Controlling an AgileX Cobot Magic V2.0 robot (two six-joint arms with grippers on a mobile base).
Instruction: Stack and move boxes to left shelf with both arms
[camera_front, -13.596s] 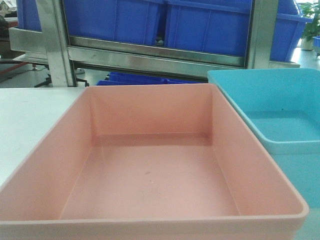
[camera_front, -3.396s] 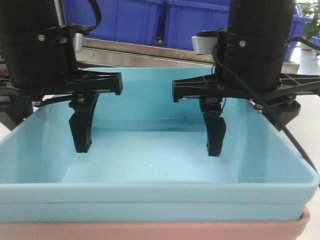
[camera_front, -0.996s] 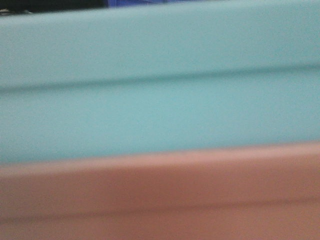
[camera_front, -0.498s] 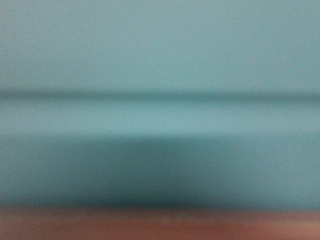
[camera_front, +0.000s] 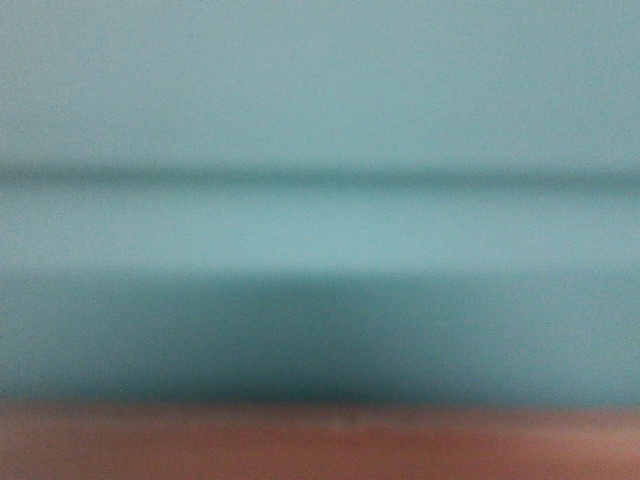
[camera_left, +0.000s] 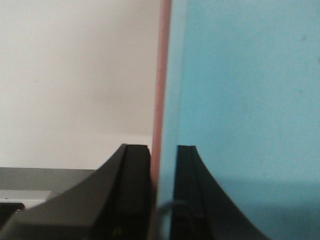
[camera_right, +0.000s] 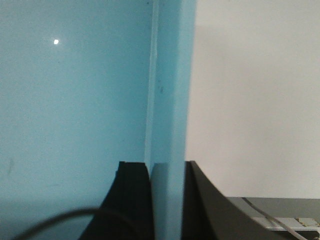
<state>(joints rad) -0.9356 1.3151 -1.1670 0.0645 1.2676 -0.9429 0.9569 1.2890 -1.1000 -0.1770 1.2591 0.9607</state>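
The light blue box (camera_front: 320, 100) sits nested in the pink box (camera_front: 320, 445), and their near walls fill the front view, blurred and very close. In the left wrist view my left gripper (camera_left: 162, 147) is shut on the stack's left wall, one finger (camera_left: 135, 170) outside the pink box (camera_left: 160, 75) rim, the other inside the blue box (camera_left: 250, 100). In the right wrist view my right gripper (camera_right: 167, 164) is shut on the blue box's (camera_right: 75, 100) right wall. The left shelf is out of view.
The white tabletop (camera_left: 75, 75) shows beside the stack on the left, and the same tabletop (camera_right: 250, 90) on the right. A grey edge with steel parts (camera_left: 30, 200) lies lower left. A thin cable (camera_right: 280, 222) runs at lower right.
In the front view the stack has shifted so the blue wall fills almost everything. The pink band has dropped to a thin strip and the dark blue bins at the top are gone.
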